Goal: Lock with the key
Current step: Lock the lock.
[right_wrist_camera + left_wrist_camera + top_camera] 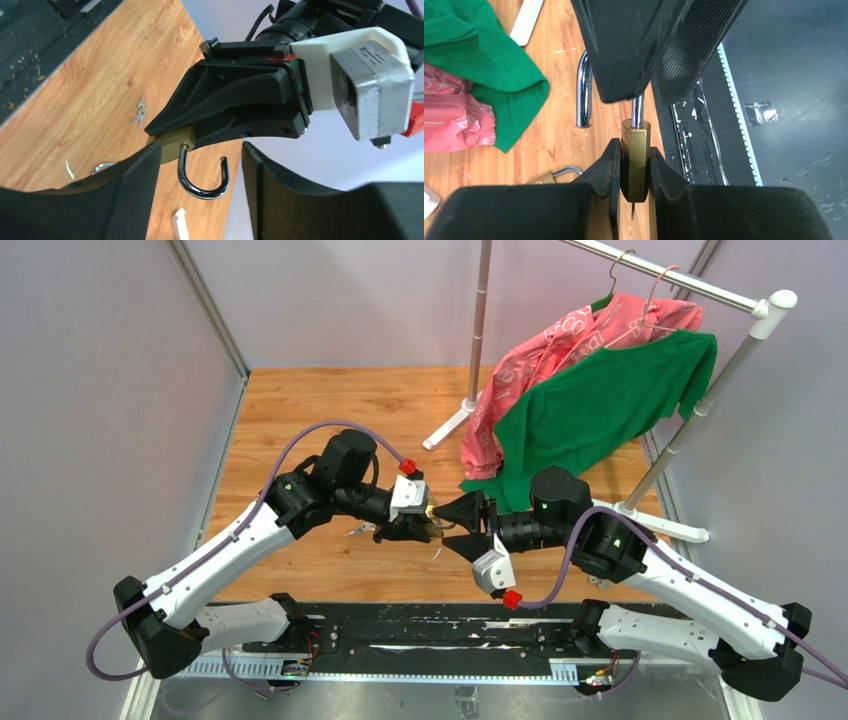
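My left gripper [635, 175] is shut on the brass body of a padlock [635, 155], held above the wooden table. Its steel shackle [584, 90] is open and swung out to the side. A thin metal sliver [632, 212] sticks out under the body. My right gripper [200, 150] is open, with its fingers on either side of the open shackle [202, 187] and not touching it. In the top view the two grippers meet tip to tip at the padlock [432, 510]. A small bunch of keys [140, 112] lies on the table behind the left gripper [235, 105].
A second brass padlock [546, 176] lies on the table below. A clothes rack [760, 308] stands at the back right with a green shirt [600, 410] and a pink garment [560, 345] hanging low. Its white foot [447, 425] rests on the table. A black mat [430, 625] runs along the near edge.
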